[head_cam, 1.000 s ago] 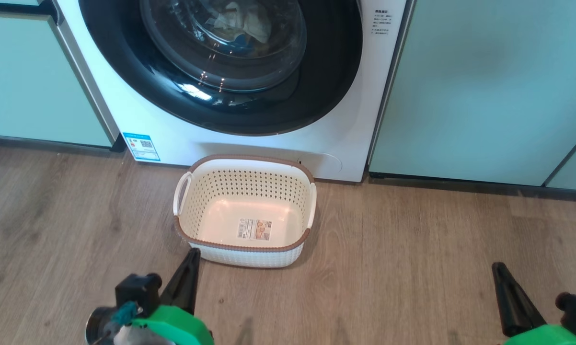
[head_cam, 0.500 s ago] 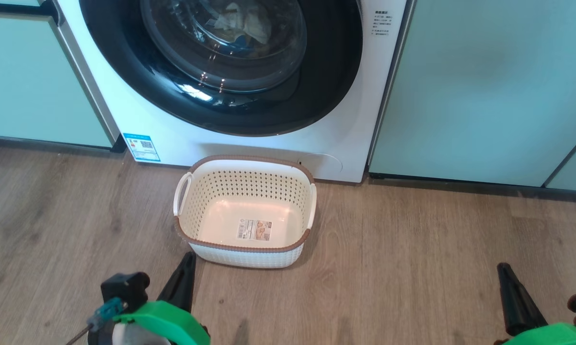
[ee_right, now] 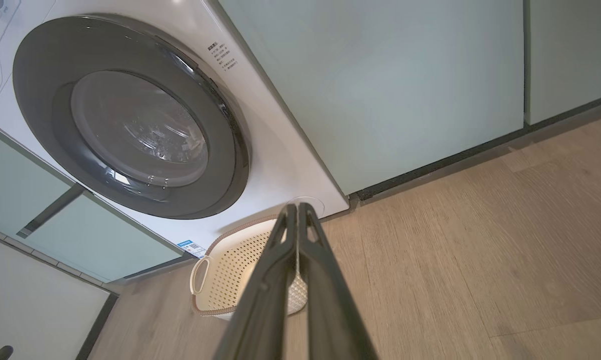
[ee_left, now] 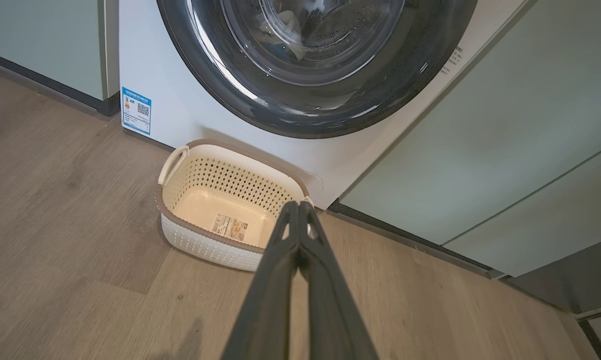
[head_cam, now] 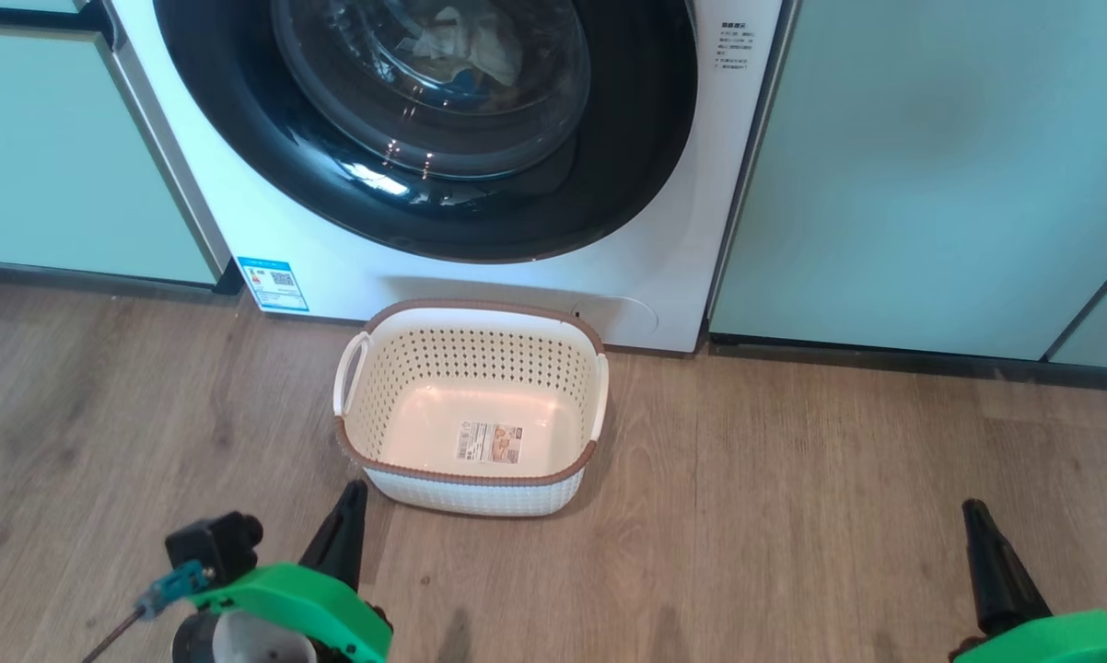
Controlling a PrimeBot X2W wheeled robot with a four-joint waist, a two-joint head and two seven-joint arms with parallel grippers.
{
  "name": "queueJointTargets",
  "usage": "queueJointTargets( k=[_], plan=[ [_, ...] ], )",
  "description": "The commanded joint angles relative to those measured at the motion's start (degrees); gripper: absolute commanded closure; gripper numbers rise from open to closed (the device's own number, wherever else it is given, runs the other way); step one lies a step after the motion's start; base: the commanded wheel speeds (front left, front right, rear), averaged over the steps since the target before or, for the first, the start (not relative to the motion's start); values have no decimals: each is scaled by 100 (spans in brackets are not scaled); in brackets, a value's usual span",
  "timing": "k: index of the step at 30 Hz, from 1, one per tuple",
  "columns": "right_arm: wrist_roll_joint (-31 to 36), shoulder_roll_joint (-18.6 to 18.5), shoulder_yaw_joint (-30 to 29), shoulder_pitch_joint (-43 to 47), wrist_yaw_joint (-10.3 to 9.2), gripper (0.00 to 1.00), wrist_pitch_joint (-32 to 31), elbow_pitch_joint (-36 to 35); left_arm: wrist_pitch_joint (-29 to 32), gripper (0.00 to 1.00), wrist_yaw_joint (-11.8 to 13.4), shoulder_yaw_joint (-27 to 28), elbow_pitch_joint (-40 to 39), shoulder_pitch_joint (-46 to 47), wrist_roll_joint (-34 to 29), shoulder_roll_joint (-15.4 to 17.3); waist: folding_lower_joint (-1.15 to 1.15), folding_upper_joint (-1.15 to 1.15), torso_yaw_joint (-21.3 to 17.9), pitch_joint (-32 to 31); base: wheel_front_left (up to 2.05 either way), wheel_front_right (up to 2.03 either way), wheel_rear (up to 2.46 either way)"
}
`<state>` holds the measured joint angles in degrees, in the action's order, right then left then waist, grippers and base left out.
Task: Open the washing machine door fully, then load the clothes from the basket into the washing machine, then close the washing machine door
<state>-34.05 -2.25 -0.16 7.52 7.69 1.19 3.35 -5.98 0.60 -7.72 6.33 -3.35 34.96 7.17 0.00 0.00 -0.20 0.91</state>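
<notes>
A wooden floor (head_cam: 793,516) lies under the jaws of the left gripper (head_cam: 355,493) and the right gripper (head_cam: 973,511). Ahead of the right jaws stands a pale green cabinet panel (head_cam: 903,166) above a dark plinth (head_cam: 885,355).

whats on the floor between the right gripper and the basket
Only bare wooden floor. In the head view nothing lies on the planks between the shut right gripper and the basket.

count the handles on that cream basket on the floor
2. One white loop handle on the left side of the cream perforated plastic basket with a brown rim, the other on its right side. Both short sides show fully, so none seems hidden.
</notes>
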Motion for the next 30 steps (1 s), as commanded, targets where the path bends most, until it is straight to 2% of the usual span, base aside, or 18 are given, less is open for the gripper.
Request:
queueJointTargets(
  k=[1,30],
  plan=[
    [-144,-133,-30,-288,-4,100,-18,-131,16,100,-53,114,-161,283,132,27,0,0,0,-1,0,0,0],
    [-2077,-189,-118,-630,-9,100,-174,251,351,100,-299,459,130,491,2015,-63,0,0,7,-24,0,0,0]
  ],
)
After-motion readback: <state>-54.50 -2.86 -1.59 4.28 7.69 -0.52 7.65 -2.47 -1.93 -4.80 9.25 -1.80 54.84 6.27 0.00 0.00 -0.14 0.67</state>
